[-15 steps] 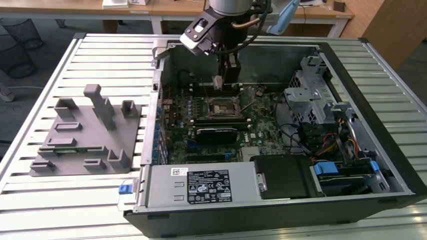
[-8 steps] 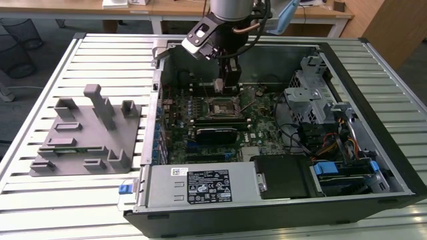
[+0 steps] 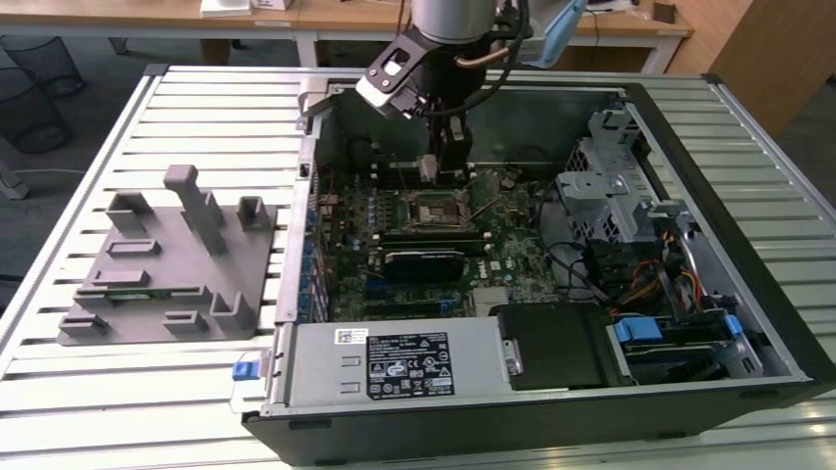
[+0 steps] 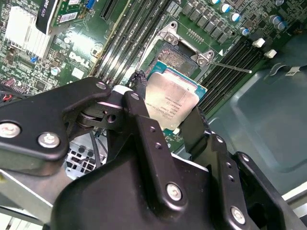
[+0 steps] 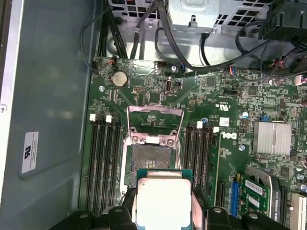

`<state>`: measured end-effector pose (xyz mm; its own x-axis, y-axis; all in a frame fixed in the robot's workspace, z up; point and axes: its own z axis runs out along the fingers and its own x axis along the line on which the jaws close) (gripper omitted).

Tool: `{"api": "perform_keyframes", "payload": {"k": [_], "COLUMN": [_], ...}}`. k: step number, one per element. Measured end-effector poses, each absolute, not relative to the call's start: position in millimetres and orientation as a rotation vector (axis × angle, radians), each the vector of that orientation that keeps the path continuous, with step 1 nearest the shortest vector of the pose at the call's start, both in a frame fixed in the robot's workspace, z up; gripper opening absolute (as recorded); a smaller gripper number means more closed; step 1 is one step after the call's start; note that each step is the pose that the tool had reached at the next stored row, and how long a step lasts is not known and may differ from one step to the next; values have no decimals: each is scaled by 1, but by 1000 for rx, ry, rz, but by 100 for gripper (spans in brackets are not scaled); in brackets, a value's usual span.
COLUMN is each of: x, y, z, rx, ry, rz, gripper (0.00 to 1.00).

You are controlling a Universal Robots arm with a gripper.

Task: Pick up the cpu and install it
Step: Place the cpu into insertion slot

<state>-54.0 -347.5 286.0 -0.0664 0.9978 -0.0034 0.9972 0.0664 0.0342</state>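
The cpu (image 4: 171,98) is a thin square chip with a pale silver top, and my gripper (image 4: 168,109) is shut on its two opposite edges. In the exterior view the gripper (image 3: 433,166) hangs inside the open computer case, holding the cpu (image 3: 428,169) just above the motherboard (image 3: 510,259), slightly behind the socket (image 3: 436,208). The first wrist view shows the cpu (image 5: 163,201) between the black fingers (image 5: 125,206), beside the open socket (image 5: 147,163) with its metal load plate (image 5: 154,125) raised. The cpu is apart from the socket.
Memory slots (image 5: 104,153) flank the socket on both sides. A drive cage (image 3: 614,191) with cables fills the case's right side in the exterior view, with the power supply (image 3: 392,362) at the front. A grey parts fixture (image 3: 163,264) lies left of the case on the slatted table (image 3: 196,108).
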Motion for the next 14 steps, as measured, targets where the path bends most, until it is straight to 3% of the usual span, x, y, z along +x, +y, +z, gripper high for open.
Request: {"api": "perform_keyframes", "payload": {"k": [14], "x": [-54], "y": [-347], "z": [281], "rx": [2129], "ry": [2275], "rz": [35], "gripper": [54]}}
